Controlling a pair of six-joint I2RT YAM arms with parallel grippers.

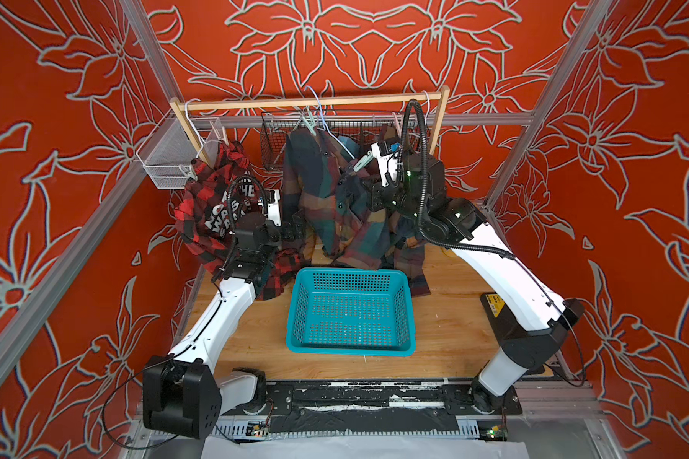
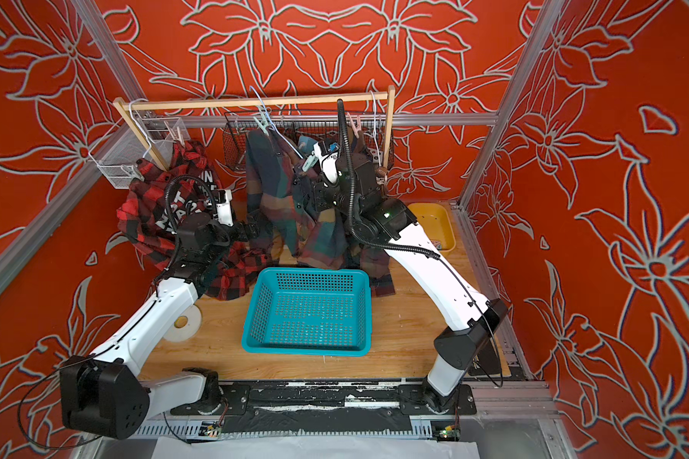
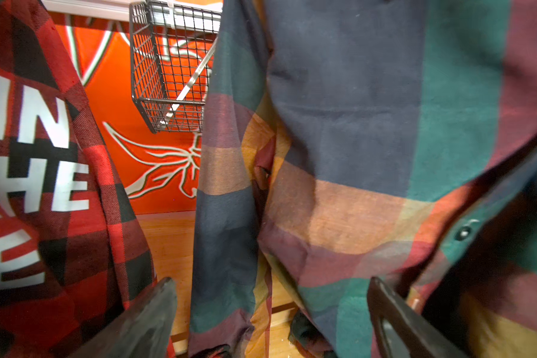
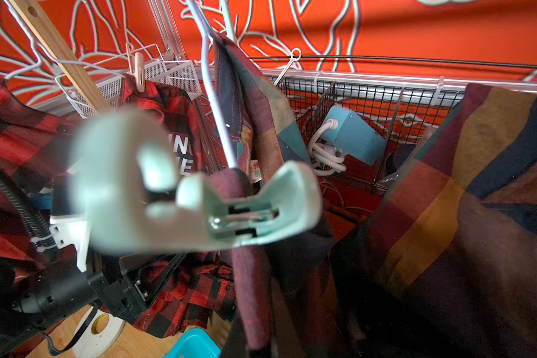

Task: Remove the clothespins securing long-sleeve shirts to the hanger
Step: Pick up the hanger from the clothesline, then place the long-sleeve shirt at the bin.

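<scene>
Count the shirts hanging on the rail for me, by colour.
Red-and-black check: 1, the red-and-black check shirt with white lettering
Dark green-navy-orange check: 2, the middle dark check shirt and the right-end dark check shirt
Total: 3

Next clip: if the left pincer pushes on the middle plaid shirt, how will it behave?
Probably floppy: the shirt hangs in loose folds and its hem pools on the table. It would likely yield and swing, since it hangs from a thin wire hanger. A mint peg at its top may keep it from sliding off.
</scene>
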